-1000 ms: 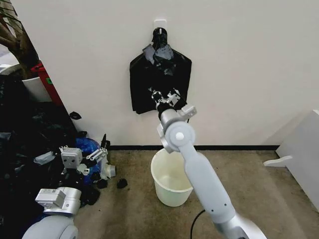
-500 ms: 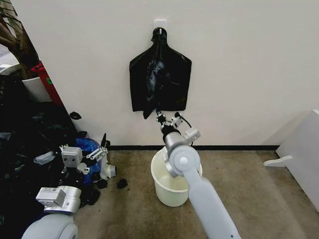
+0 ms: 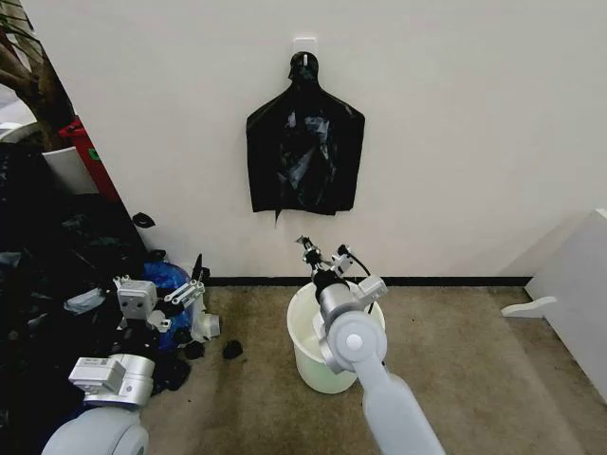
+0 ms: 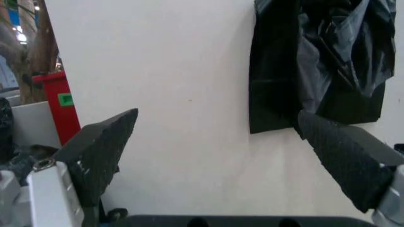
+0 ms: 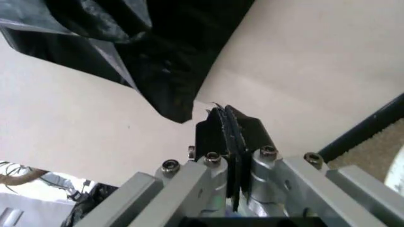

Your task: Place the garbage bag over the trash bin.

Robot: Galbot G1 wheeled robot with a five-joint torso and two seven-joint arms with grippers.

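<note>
At the far left of the head view a heap of dark and blue bags (image 3: 57,275) lies on the floor against the wall. Just beside it the left pincer (image 3: 194,284) is held raised, well above the floor; in its wrist view the two ridged pads (image 4: 101,151) stand spread wide with only the wall between them.

In the middle, the black bag bundle (image 3: 305,147) hangs flat from a hook (image 3: 304,43) high on the wall. Nothing is pinched loose from it; a small corner dangles at its lower edge.

Below it stands the trash bin (image 3: 308,355), cream-white, on the floor close to the wall, open and unlined. The right arm rises in front of the bin, forearm pointing up towards the wall, with the right pincer (image 3: 320,252) between the bin's rim and the bundle's lower edge, touching neither. Its wrist view shows the fingers (image 5: 215,137) pressed together with nothing between them.

The step in hand looks like fetching a garbage bag, not yet won. The next move probably calls for spreading the fingers, reaching up to the bundle's lower edge and pinching one thin layer.
</note>
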